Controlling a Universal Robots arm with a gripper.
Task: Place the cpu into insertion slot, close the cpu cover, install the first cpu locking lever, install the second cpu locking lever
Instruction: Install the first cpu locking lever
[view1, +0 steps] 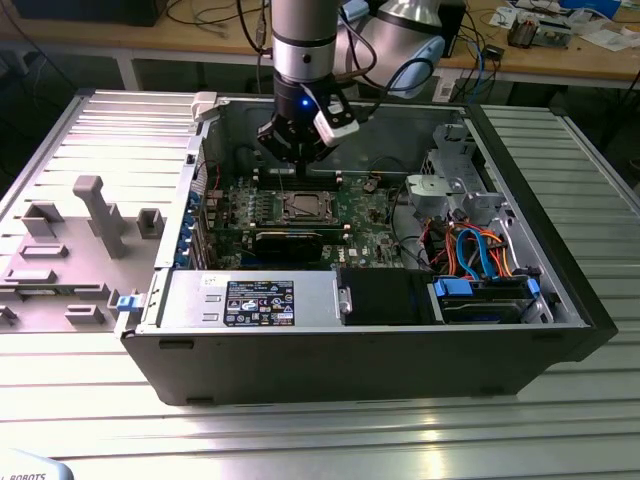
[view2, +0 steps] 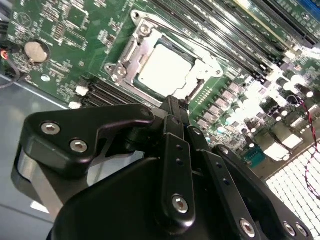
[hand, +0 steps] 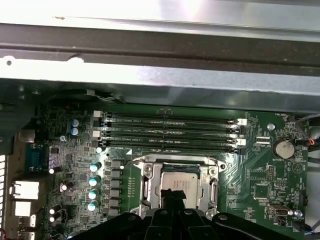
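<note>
Case (view1: 300, 350) sits on ribbed metal table (view1: 300, 440), bench (view1: 560, 62) behind, end effector (view1: 297, 170) above cpu (view1: 303, 208).

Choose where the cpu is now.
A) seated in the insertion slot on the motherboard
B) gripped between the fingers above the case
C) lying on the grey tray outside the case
A: in the first wrist view the cpu lies flat, grey top up, inside the metal rim of the insertion slot.

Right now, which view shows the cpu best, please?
The second wrist view: the cpu sits close, almost uncovered. In the first wrist view the gripper hides one edge; the exterior view shows it far off.
</note>
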